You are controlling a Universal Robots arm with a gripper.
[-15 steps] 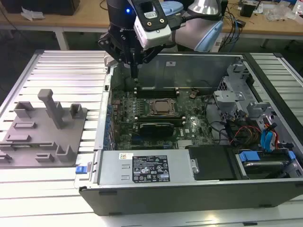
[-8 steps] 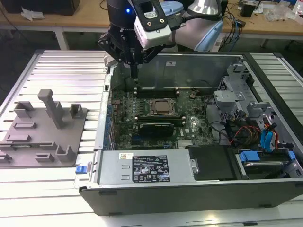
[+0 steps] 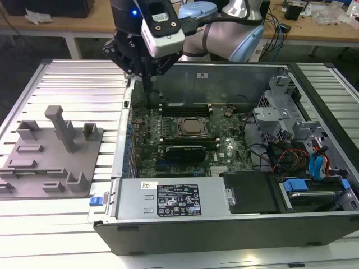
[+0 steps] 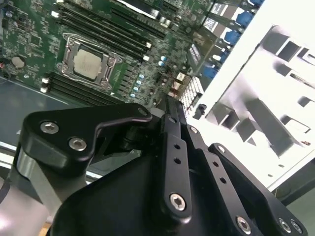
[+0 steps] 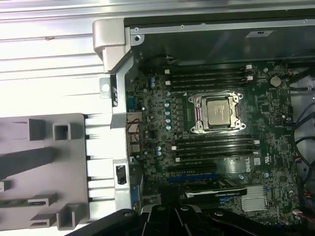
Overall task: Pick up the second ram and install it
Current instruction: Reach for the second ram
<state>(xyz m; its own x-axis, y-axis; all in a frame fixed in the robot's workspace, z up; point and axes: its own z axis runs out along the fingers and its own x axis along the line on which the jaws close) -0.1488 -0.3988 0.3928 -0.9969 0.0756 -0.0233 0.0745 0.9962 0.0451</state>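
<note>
1. The second ram, a long flat green circuit-board stick, cannot be placed with any certainty. It may be down in one of the slots.
2. The black linkage gripper hangs over the far corner of the open dark-grey metal computer case, on the exterior view's left, close above its rim. The jaws are shut on nothing.
3. The case lies on the ribbed aluminium worktop, toward the edge on the exterior view's right. A grey plastic fixture plate with upright posts lies near the opposite edge, well apart from the gripper.
4. Inside the case, the green motherboard carries a square silver CPU socket. The socket sits between two banks of long black memory slots with white end clips.
5. Judging by the gripper's place between fixture and board, the step in hand looks like a move with empty jaws.
6. Seating a stick would call for laying its length along a free slot between the end clips. It would then need a straight downward press, kept clear of the socket.
</note>
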